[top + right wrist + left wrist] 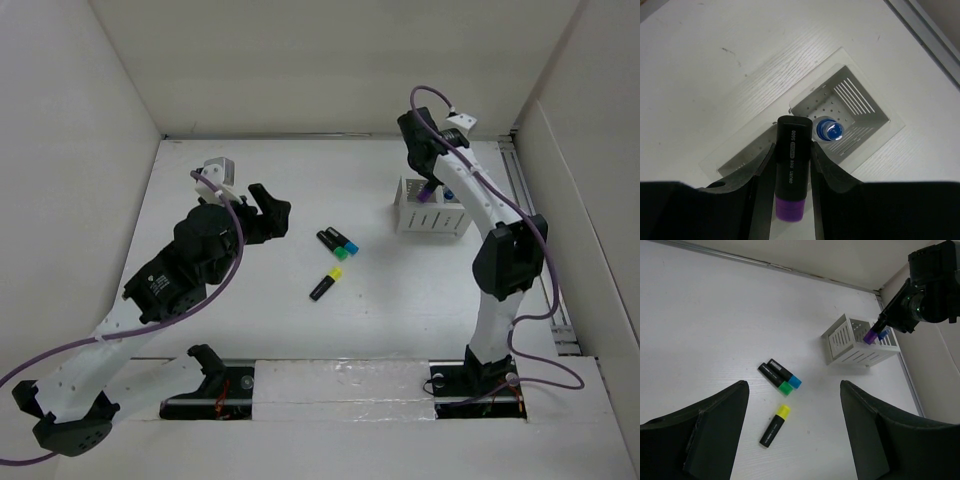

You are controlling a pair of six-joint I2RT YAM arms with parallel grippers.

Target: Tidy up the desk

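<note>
On the white desk (300,330) lie three black highlighters: a yellow-capped one (326,283) (775,426), and a green-capped one (334,245) (775,379) touching a blue-capped one (341,239) (785,373). My right gripper (432,190) (792,150) is shut on a purple-capped highlighter (791,167) (871,335), held above the white slotted organizer box (432,211) (850,107) (857,345). A blue-capped bottle (828,130) stands inside the box. My left gripper (272,215) (794,410) is open and empty, above the desk to the left of the loose highlighters.
White walls enclose the desk on the left, back and right. A metal rail (535,240) runs along the right edge. Both arm bases (480,375) sit at the near edge.
</note>
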